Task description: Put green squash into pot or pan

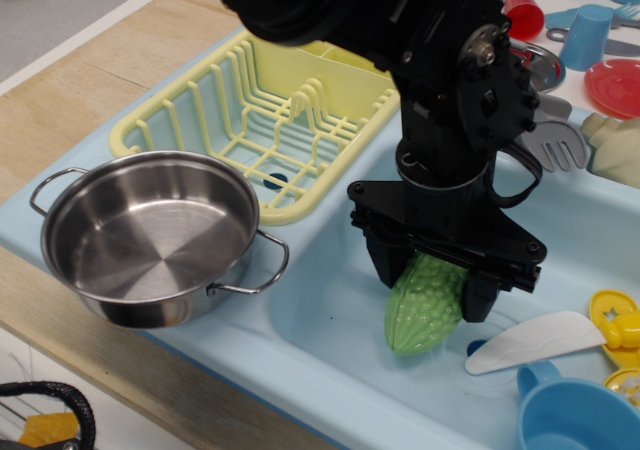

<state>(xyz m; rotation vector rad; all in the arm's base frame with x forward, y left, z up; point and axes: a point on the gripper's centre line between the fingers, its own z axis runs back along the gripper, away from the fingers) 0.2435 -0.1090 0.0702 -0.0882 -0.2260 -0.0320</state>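
The green squash (424,312) is light green and bumpy. It lies in the blue sink basin (330,300), its pointed end toward the front. My black gripper (432,282) has come down over it from above. One finger (386,263) presses its left side and the other its right side, so the jaws are closed on its upper half, which is hidden. The squash still rests on the sink floor. The shiny steel pot (150,235) with two wire handles stands empty at the left, on the sink's rim.
A yellow dish rack (265,120) sits behind the pot. A white spatula (535,340), a blue cup (575,415) and yellow toys (620,320) lie at the sink's right. Red and blue dishes (612,82) are at the back right.
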